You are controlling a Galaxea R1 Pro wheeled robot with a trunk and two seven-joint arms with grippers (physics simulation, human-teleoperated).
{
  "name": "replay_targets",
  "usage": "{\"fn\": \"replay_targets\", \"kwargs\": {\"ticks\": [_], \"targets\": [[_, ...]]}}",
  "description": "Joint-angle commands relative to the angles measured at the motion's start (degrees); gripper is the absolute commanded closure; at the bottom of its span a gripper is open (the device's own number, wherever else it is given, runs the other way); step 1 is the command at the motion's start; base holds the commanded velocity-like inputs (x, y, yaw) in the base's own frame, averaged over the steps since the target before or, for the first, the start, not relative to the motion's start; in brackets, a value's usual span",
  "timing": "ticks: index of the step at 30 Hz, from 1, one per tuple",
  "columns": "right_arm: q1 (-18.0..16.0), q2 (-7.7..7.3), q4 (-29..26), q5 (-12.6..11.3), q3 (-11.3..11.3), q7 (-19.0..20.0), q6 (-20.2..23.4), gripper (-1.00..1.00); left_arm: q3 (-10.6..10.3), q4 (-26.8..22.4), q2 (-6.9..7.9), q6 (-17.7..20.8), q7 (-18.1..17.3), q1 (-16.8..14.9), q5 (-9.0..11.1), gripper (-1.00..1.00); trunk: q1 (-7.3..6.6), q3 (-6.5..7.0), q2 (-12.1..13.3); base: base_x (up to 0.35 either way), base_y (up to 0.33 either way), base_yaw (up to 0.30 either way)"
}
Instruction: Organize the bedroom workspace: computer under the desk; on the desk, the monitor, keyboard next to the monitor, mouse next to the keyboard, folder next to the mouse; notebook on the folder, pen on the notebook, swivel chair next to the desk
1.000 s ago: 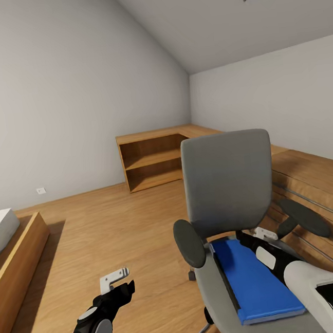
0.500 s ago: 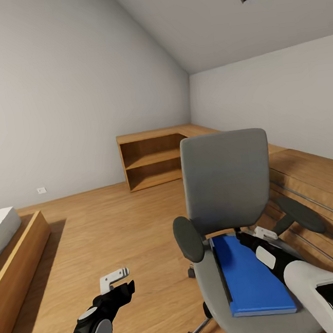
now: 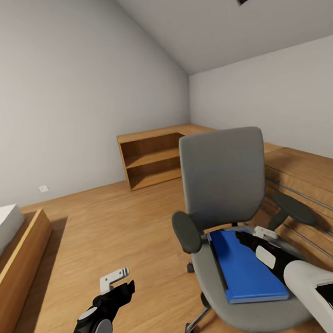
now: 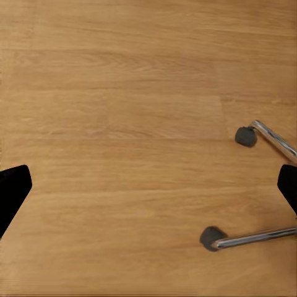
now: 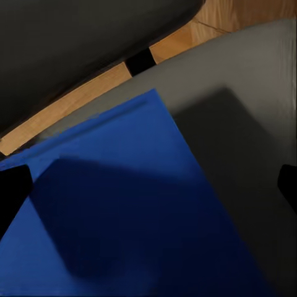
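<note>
Head view: right tool (image 3: 245, 237) over folder (image 3: 246, 274)

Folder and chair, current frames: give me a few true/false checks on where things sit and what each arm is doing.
1. The blue folder lies flat on the swivel chair seat. True.
2. The right gripper is over the folder's far end. True.
3. The left gripper holds a pen. False: its jaws are apart and empty, above bare wood floor.
4. A notebook lies on the folder. False: the folder's top is bare.
5. The wooden shelving stands in the far corner. True.
</note>
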Motion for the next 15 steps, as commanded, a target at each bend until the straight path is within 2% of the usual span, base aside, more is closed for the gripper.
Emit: {"fn": "replay_targets", "kwargs": {"ticks": [1,15], "targets": [[0.0,-0.02,2.6,-0.6,0.0,-0.2,-0.2,-1.00,-0.1,-0.1,0.06,0.1,0.6,0.0,0.6,-1.00,-0.02,-0.06,0.0,-0.173,0.000,0.000],[0.0,-0.02,2.6,-0.6,0.0,-0.2,-0.2,-1.00,-0.1,-0.1,0.06,0.1,0.6,0.0,0.6,-1.00,-0.02,-0.06,0.0,-0.089,0.000,0.000]]}}
